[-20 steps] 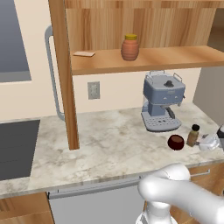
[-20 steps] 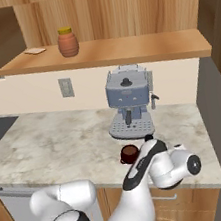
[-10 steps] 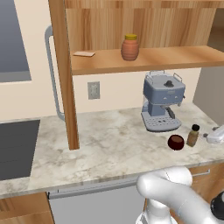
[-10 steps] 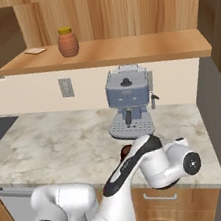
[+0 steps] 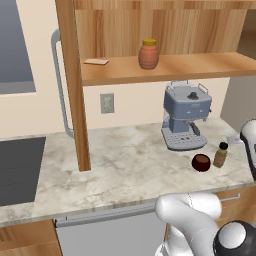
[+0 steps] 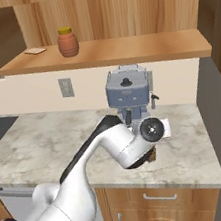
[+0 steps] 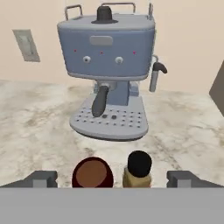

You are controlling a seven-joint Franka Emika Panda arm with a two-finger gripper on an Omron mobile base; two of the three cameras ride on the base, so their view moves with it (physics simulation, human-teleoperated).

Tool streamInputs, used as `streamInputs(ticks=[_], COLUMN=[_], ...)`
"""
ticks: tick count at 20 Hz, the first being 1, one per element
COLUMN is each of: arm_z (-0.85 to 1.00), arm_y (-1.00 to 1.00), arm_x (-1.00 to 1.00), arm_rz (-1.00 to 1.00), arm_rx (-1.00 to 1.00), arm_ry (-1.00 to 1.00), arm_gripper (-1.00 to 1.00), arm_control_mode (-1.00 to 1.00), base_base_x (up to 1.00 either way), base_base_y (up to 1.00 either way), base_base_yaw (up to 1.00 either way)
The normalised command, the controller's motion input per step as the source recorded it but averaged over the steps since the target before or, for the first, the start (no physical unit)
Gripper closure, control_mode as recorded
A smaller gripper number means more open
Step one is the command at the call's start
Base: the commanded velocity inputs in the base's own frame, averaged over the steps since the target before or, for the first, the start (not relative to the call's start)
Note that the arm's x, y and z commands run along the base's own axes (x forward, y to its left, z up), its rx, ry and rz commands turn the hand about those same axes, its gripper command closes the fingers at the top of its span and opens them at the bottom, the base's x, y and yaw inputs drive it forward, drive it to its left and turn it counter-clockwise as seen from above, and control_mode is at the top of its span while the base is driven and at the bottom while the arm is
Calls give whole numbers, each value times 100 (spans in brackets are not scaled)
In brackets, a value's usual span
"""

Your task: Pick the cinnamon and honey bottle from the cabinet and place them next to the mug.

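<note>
The cinnamon (image 7: pixel 138 171), a slim brown bottle with a dark cap, stands upright on the marble counter right beside the dark reddish mug (image 7: pixel 92 174). From the left base view the cinnamon (image 5: pixel 220 155) is just right of the mug (image 5: pixel 201 162). My gripper (image 7: pixel 111 179) is open, with nothing between its fingertips (image 7: pixel 42 178), and hovers back from the pair. The honey bottle (image 5: pixel 148 54), an orange jar with a yellow lid, sits on the cabinet shelf (image 5: pixel 180 68); it is also at the shelf's left (image 6: pixel 68 42).
A blue-grey coffee machine (image 5: pixel 186 120) stands just behind the mug and cinnamon. The cabinet's wooden door edge (image 5: pixel 73 85) and grey handle (image 5: pixel 58 85) hang at the left. A flat tan item (image 5: pixel 96 61) lies on the shelf. A dark cooktop (image 5: pixel 20 170) is at far left.
My hand has lifted up and back from the cinnamon, which stays standing beside the mug. The jaws remain wide apart. The honey bottle has not moved.
</note>
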Motion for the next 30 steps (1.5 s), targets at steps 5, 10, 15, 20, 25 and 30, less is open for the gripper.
streamInputs(ticks=[5, 10, 15, 20, 25, 30], arm_z=[75, 90, 65, 48, 23, 38], arm_y=[76, 61, 49, 59, 32, 10], arm_x=[0, -8, -32, -28, -36, -33], arm_rz=[-29, -29, -32, -21, 0, 8], arm_rx=[-7, -4, 0, 5, 15, 19], arm_ry=[13, 15, 9, 0, 0, -3], arm_gripper=[-100, -100, -100, -100, -100, -100], arm_control_mode=[-100, -100, -100, -100, -100, -100], base_base_x=[0, 0, 0, 0, 0, 0], base_base_y=[0, 0, 0, 0, 0, 0], base_base_yaw=[0, 0, 0, 0, 0, 0])
